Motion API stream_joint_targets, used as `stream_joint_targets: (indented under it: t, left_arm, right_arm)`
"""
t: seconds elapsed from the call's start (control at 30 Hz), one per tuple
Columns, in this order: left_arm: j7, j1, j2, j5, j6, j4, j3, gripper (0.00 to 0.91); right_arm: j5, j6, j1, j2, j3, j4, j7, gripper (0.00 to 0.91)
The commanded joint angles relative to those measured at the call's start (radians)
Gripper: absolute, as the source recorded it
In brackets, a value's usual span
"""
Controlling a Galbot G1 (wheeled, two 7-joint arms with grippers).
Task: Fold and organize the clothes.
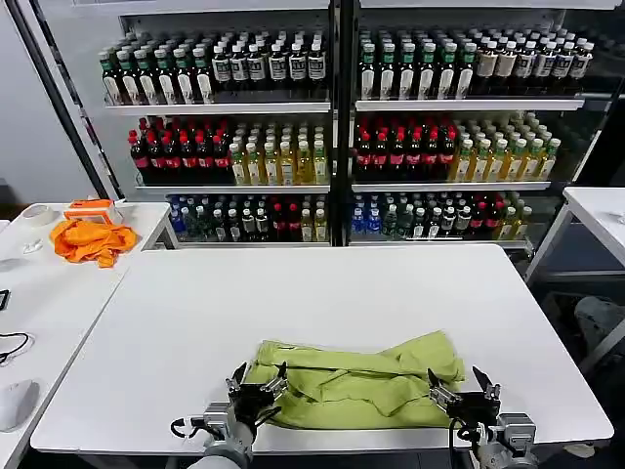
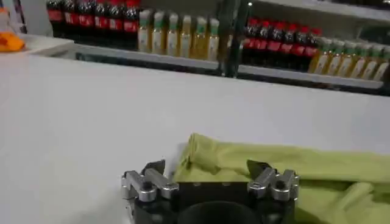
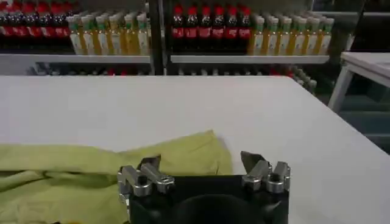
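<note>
The lime T-shirt [image 1: 356, 383] is lying bunched in a long band near the front edge of the white surface [image 1: 322, 293], at about six o'clock in the head view. The left end effector [image 1: 256, 386] is sitting at the shirt's nine o'clock end, jaws spread wide and holding nothing; the right end effector [image 1: 459, 386] is waiting at its three o'clock end, equally wide. The cotton looks light, soft and floppy (it will likely sag and slide rather than keep shape), so pinching the outer corners or hem edges seems wisest, lifting both ends together.
</note>
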Motion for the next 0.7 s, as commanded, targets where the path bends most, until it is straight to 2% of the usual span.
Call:
stream_joint_targets:
  t: [0.03, 0.07, 0.1, 0.13, 0.17, 0.2, 0.37, 0.7]
  left_arm:
    - [-0.025, -0.016, -0.038, 0.026, 0.014, 0.062, 0.005, 0.907]
    - [-0.024, -0.026, -0.034, 0.038, 0.013, 0.071, 0.005, 0.796]
    - [-0.024, -0.031, -0.032, 0.035, 0.016, 0.073, 0.004, 0.504]
    - [-0.023, -0.033, -0.029, 0.031, 0.017, 0.073, 0.004, 0.262]
    - [-0.021, -0.033, -0.025, 0.029, 0.016, 0.073, 0.005, 0.262]
    - [-0.018, -0.032, -0.021, 0.025, 0.016, 0.072, 0.006, 0.121]
    - [0.001, -0.021, -0.007, -0.003, 0.015, 0.071, 0.009, 0.020]
    - [0.032, -0.016, 0.000, -0.078, 0.014, 0.060, 0.005, 0.020]
  right_arm:
    - [-0.004, 0.001, -0.005, 0.005, -0.001, 0.003, 0.002, 0.907]
    - [-0.004, 0.001, -0.003, 0.006, -0.001, 0.003, 0.003, 0.907]
    - [-0.004, 0.000, -0.002, 0.007, -0.002, 0.003, 0.003, 0.907]
    - [-0.004, 0.000, -0.002, 0.008, -0.003, 0.003, 0.004, 0.907]
    - [-0.005, 0.000, 0.000, 0.009, -0.004, 0.000, 0.005, 0.907]
    - [-0.006, 0.000, 0.001, 0.010, -0.006, -0.001, 0.007, 0.907]
    - [0.006, -0.008, 0.007, 0.016, -0.007, -0.002, 0.017, 0.907]
    - [0.008, -0.006, 0.004, 0.021, 0.003, -0.005, 0.028, 0.907]
